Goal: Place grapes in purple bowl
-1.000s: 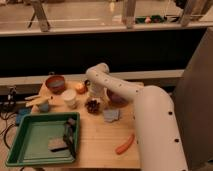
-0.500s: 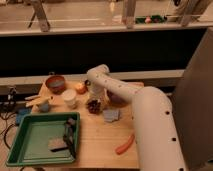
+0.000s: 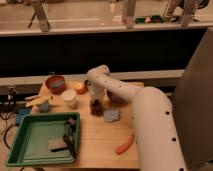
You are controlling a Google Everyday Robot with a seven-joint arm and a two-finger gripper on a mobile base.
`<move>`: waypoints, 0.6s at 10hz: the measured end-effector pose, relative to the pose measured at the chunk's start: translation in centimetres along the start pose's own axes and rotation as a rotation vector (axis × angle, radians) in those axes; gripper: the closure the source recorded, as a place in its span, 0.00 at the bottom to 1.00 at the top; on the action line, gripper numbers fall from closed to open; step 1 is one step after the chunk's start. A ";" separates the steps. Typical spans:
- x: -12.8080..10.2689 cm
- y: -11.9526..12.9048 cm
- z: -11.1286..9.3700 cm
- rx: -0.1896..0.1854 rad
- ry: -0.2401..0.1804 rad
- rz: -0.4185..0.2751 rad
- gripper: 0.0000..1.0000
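The grapes, a small dark maroon cluster, lie on the wooden table in the middle of the camera view. My gripper hangs straight down from the white arm and sits right on top of them, hiding their upper part. The purple bowl stands just right of the grapes. It is mostly covered by my arm, and only a dark strip of it shows.
An orange fruit, a white cup and a reddish-orange bowl stand to the left. A green tray holding a sponge and a brush fills the front left. A grey-blue cloth lies by the grapes. An orange carrot-like thing lies front right.
My gripper has edged slightly down onto the grapes. The grapes have shifted slightly to the right. Nothing else has moved.
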 end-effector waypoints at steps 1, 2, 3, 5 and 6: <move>-0.1 -0.4 -1.2 0.006 0.004 -0.005 0.99; -0.1 -0.8 -2.0 0.012 0.011 -0.010 0.99; -0.2 -1.0 -2.6 0.016 0.013 -0.017 0.99; -0.5 -1.2 -3.1 0.020 0.013 -0.032 0.99; -0.2 -1.1 -4.0 0.028 0.024 -0.041 0.99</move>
